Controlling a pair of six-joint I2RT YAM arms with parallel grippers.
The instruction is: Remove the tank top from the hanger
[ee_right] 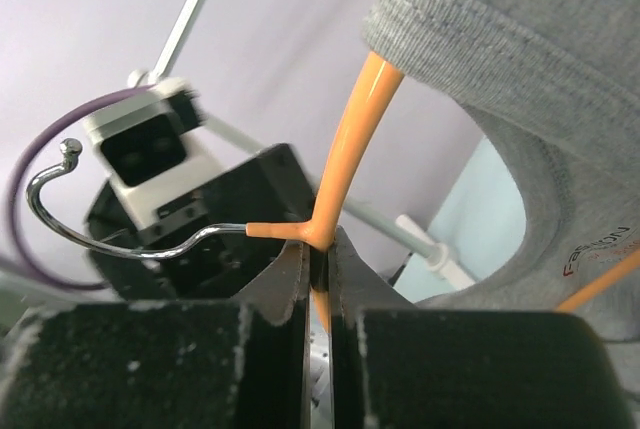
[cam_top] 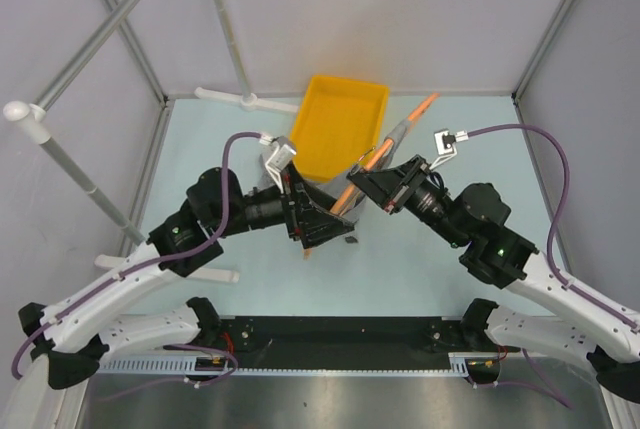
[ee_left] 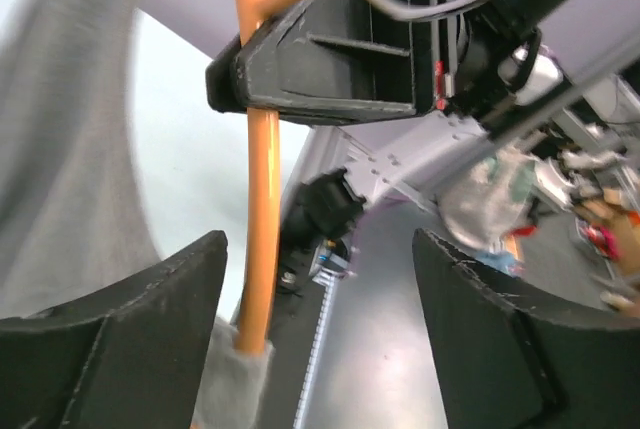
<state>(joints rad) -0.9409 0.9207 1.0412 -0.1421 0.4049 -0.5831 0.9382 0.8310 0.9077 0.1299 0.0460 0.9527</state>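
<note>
Top view: hanger (cam_top: 346, 194) is lying on a slant over the bench (cam_top: 450, 279), running from about 1 o'clock down to 7 o'clock, just at 5 o'clock of the yellow tray (cam_top: 345, 119). Both arms are meeting over it, mid-bench. Tank top (cam_top: 398, 132) is on the hanger, with a grey strap wrapping the upper arm of it.

Right end effector (ee_right: 320, 279) is clenching the hanger (ee_right: 350, 149) right at the neck, where the silver hook (ee_right: 150, 247) joins the orange arms, and its jaws are pressing tight on the plastic. The hook is pointing out to 9 o'clock. Tank top (ee_right: 520, 99) is hanging at 1 o'clock, with the orange arm going up inside the fabric.

Left end effector (ee_left: 320, 319) is released, with its fingers (ee_left: 130, 319) standing wide apart. The hanger (ee_left: 262, 199) bar is passing between them, just beside the 9 o'clock finger; I cannot tell whether they are touching. Grey fabric is covering the bar's low end. Tank top (ee_left: 70, 149) is blurring past at 9 o'clock. Right end effector (ee_left: 320, 59) is showing at 12 o'clock, gripping the same bar.
</note>
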